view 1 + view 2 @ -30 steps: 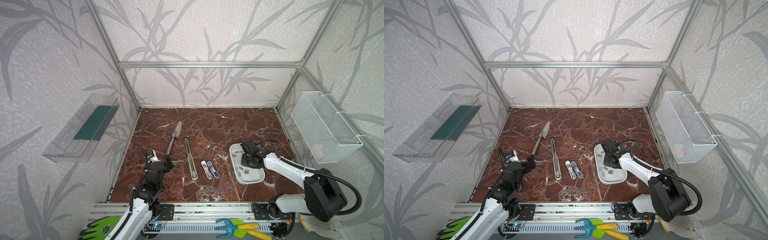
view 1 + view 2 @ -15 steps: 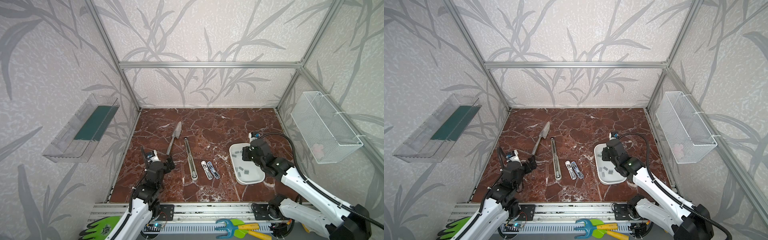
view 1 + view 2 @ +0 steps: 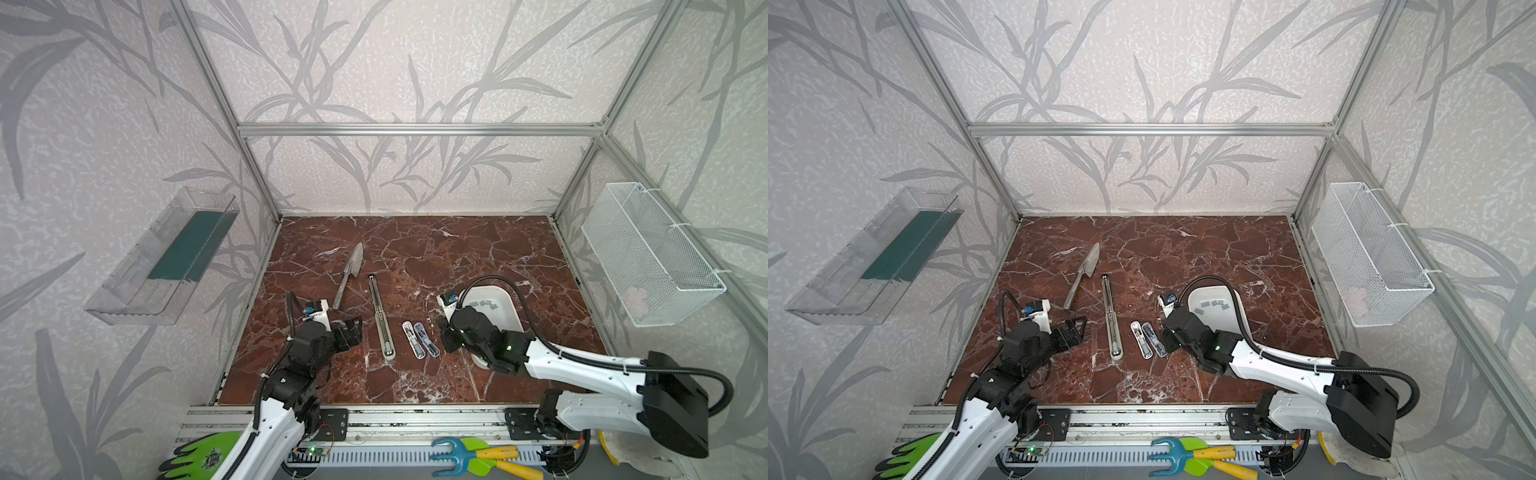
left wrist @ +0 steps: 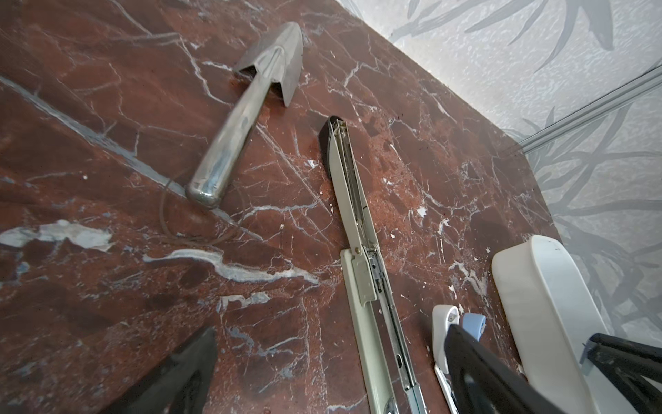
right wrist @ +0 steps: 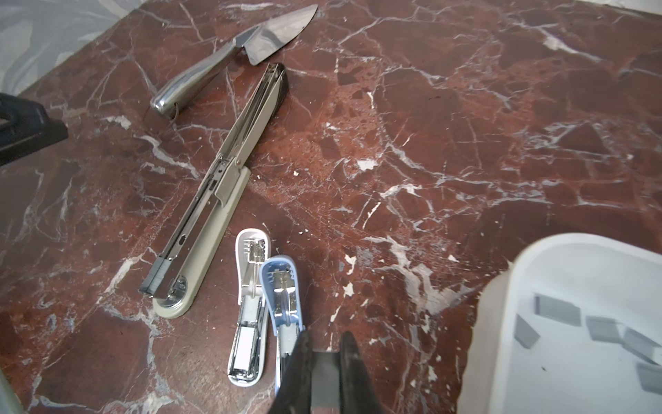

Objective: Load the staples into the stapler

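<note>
Three staplers lie open on the marble floor: a long beige one (image 3: 381, 320) (image 5: 211, 200), a small white one (image 3: 413, 340) (image 5: 249, 315) and a small blue one (image 3: 426, 340) (image 5: 283, 304). Grey staples (image 3: 484, 305) (image 5: 557, 310) lie loose in a white tray (image 3: 505, 316). My right gripper (image 3: 446, 343) (image 5: 325, 340) is shut on one grey staple strip (image 5: 324, 376) and hovers at the near end of the blue stapler. To the left of the long stapler, my left gripper (image 3: 351, 330) (image 4: 333, 331) stands open and holds nothing.
A metal trowel (image 3: 349, 278) lies behind the left gripper, beside the long stapler. A wire basket (image 3: 648, 257) hangs on the right wall and a clear bin (image 3: 166, 257) on the left wall. A green glove (image 3: 208, 453) and plastic garden tools (image 3: 478, 457) lie past the front rail.
My right gripper has left the tray and swung left and nearer, to the blue stapler, with a staple strip in its fingers. The left arm has moved slightly to the right.
</note>
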